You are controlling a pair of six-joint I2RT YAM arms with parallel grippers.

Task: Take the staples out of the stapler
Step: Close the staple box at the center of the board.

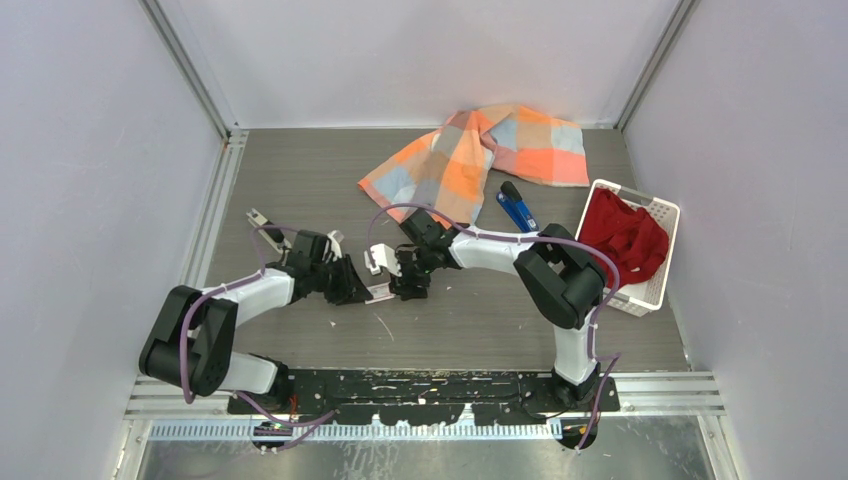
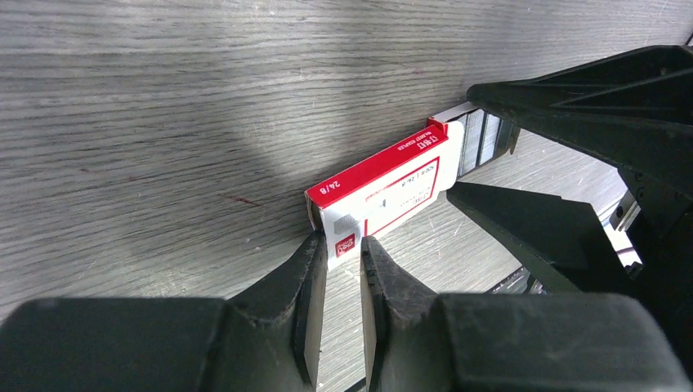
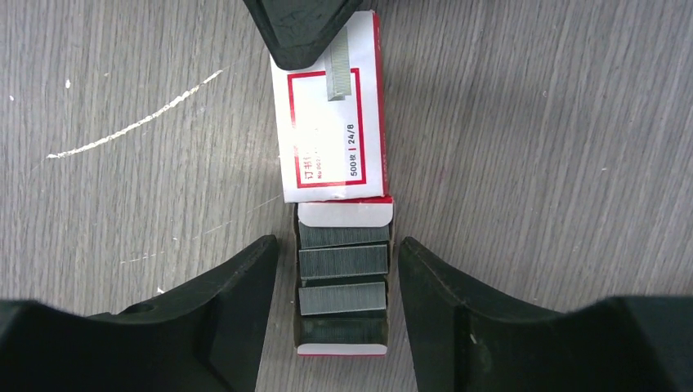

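Observation:
The blue stapler (image 1: 517,208) lies on the table beside the checked cloth, away from both grippers. A white-and-red staple packet (image 2: 392,184) lies flat between the arms. My left gripper (image 2: 343,245) is shut on the packet's near end. The inner tray (image 3: 343,349) is slid out of the sleeve (image 3: 331,131). It holds several grey strips of staples (image 3: 343,261) side by side. My right gripper (image 3: 337,243) stands open astride that tray, with a small gap on each side. One more short staple strip (image 3: 335,77) rests on top of the sleeve.
An orange-and-blue checked cloth (image 1: 480,150) lies at the back of the table. A white basket (image 1: 665,210) with a red cloth (image 1: 625,235) in it stands at the right. The white enclosure walls close in on both sides.

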